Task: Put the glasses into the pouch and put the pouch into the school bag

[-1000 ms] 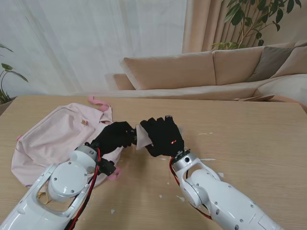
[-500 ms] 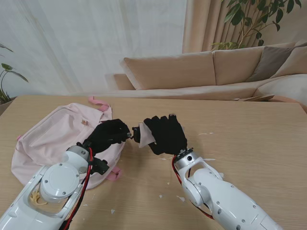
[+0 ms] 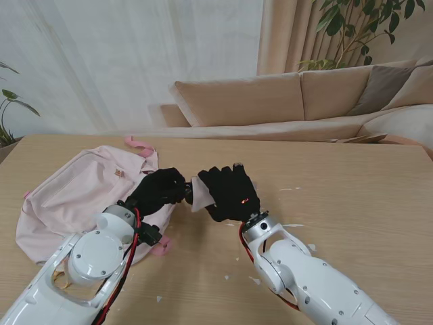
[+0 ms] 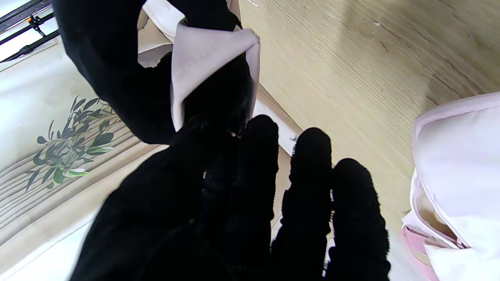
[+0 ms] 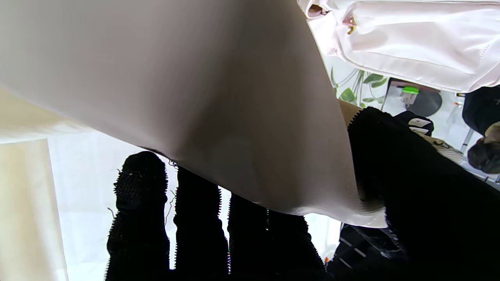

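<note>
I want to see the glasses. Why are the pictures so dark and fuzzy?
Left wrist view: black left hand fills part of the frame, soft-focused, below the pouch mouth. Right wrist view: pouch too close, bright window behind silhouettes the right hand. Stand view: sharp, evenly lit, only the dark end of the glasses visible.

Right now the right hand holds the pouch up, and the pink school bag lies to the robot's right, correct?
Not quite. The stand view shows the school bag on the robot's left; the right hand does hold the pouch.
</note>
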